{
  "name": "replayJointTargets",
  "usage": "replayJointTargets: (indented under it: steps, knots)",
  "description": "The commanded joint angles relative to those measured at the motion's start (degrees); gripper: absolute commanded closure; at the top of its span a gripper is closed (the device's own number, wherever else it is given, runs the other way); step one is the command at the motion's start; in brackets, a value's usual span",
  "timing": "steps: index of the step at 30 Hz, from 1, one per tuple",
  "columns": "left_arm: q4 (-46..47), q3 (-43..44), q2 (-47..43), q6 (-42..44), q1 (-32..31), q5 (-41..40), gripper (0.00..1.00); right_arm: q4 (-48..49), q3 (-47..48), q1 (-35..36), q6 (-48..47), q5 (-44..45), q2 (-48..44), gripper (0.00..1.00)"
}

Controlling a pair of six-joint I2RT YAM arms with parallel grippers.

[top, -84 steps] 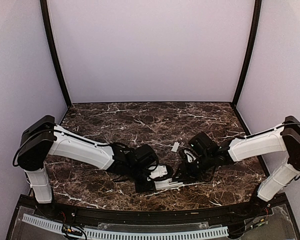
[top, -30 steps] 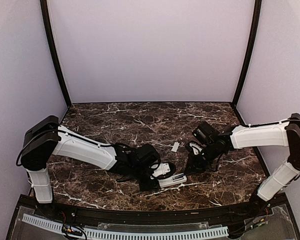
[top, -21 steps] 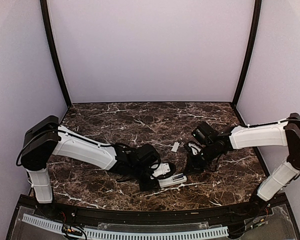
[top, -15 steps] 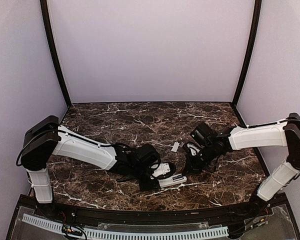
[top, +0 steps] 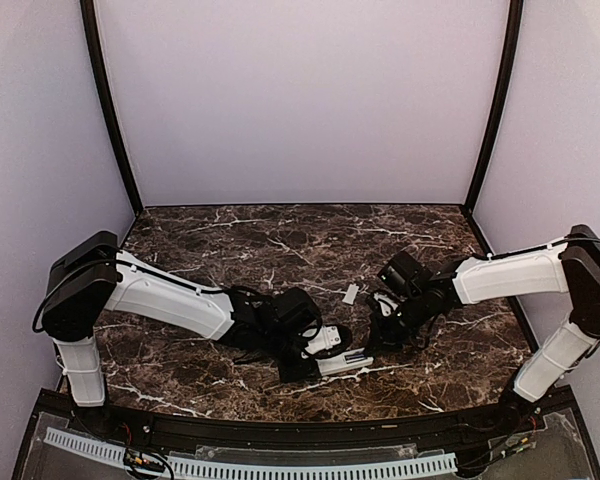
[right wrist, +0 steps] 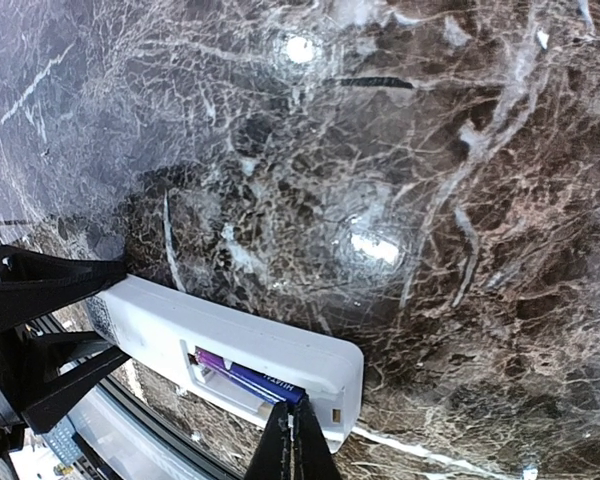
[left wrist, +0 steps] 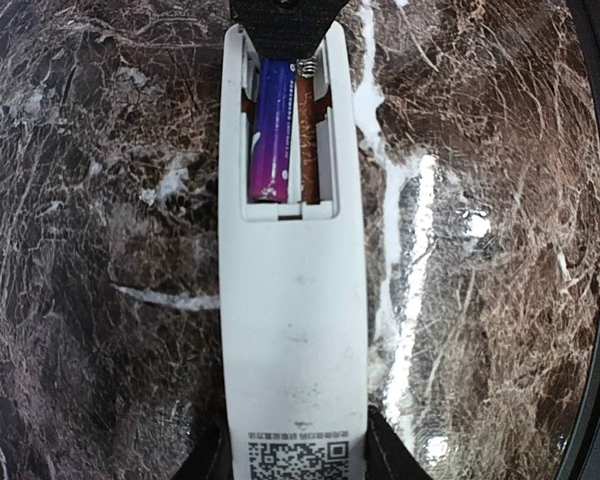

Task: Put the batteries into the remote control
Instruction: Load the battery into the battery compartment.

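Seen from above, the left fingers [top: 308, 364] clasp one end of the remote control [top: 346, 360], which lies on the dark marble worktop [top: 230, 240] near its front edge. The right fingers [top: 376, 332], pinched together on nothing, point down just beside its other end. The left wrist view shows 1 purple battery [left wrist: 272, 130] seated in the remote's open compartment. In the right wrist view, the clenched fingertips sit at the compartment's edge; contact cannot be told.
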Motion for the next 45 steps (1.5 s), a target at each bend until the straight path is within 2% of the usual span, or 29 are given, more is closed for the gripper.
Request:
replayJointTargets:
  steps: [1, 14, 21, 25, 35, 45]
  knots:
    - [-5.22, -1.31, 3.36, 0.22, -0.23, -1.58, 1.00, 5.45, -0.90, 1.53, 1.20, -1.23, 1.94, 0.98]
    - [-5.31, -1.10, 3.65, 0.56, -0.23, -1.41, 1.00, 8.60, 0.02, 3.18, 2.08, -0.91, 6.42, 0.99]
    - [-5.52, -1.07, 3.76, 0.64, -0.23, -1.54, 1.00, 1.69, 3.38, 3.46, -0.77, 4.35, 7.73, 0.98]
    - [-5.55, -1.01, 3.76, 0.64, -0.23, -1.58, 1.00, 1.41, 3.04, 3.62, -0.73, 4.16, 7.79, 0.98]
    - [-6.37, -0.83, 3.99, 1.35, -0.23, -1.60, 1.00, -7.09, 9.10, 3.68, -5.04, 8.65, 6.13, 0.90]
    - [-7.15, -0.53, 4.05, 2.06, -0.23, -1.76, 1.00, -7.94, 9.89, 2.76, -6.97, 6.03, 5.04, 0.87]
